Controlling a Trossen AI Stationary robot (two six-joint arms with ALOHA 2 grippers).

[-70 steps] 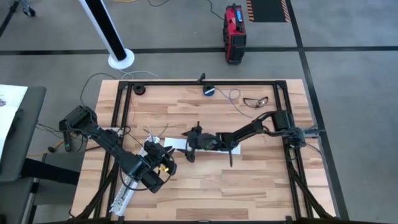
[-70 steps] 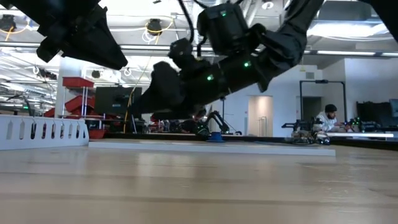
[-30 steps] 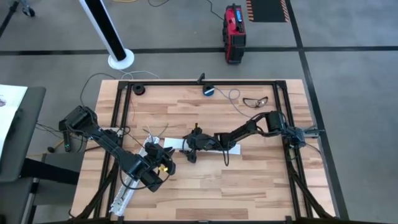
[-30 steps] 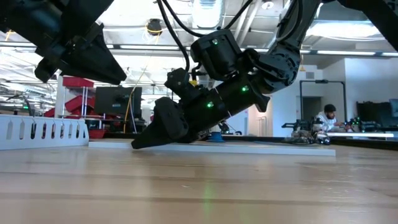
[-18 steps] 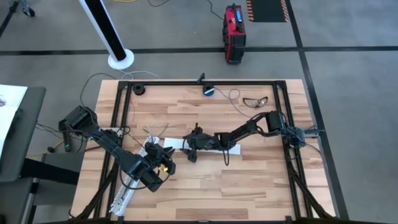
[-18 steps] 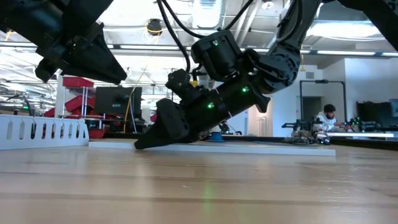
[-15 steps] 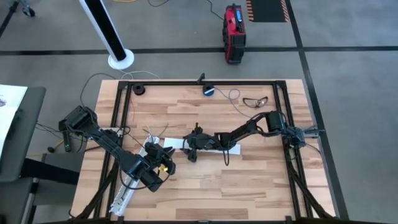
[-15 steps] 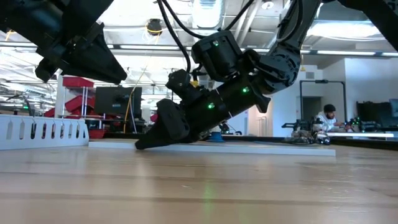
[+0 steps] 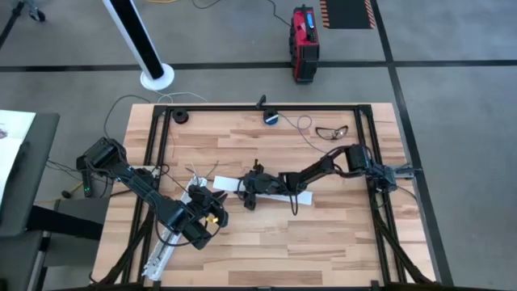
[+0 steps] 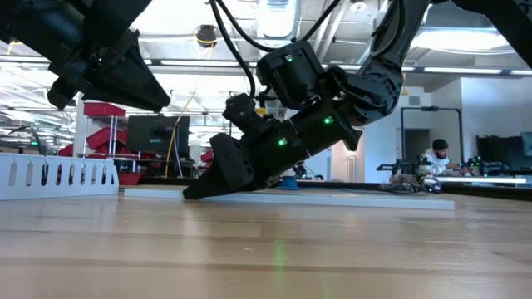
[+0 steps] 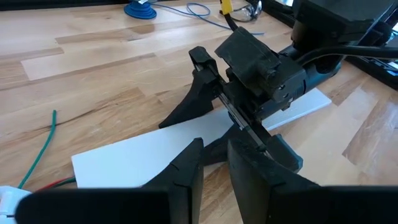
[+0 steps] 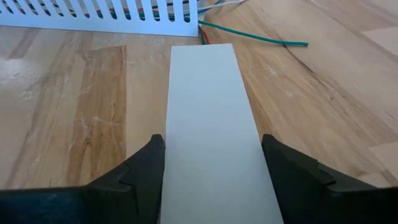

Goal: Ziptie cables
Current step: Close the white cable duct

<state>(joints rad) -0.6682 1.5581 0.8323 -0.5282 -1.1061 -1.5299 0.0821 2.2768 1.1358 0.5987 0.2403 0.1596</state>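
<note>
Your left gripper [image 9: 212, 212] hangs lower left, jaws nearly clenched and empty, while your right gripper [image 12: 211, 163], jaws spread across the strip [image 12: 208, 112], has come down low; the cables [image 9: 202, 171] beyond remain untied.

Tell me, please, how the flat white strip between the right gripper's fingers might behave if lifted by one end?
The flat white strip lies straight and flush on the table, so it is probably stiff. It looks thin, likely light. The right gripper, fingers open astride it, may find its smooth faces slippery.
</note>
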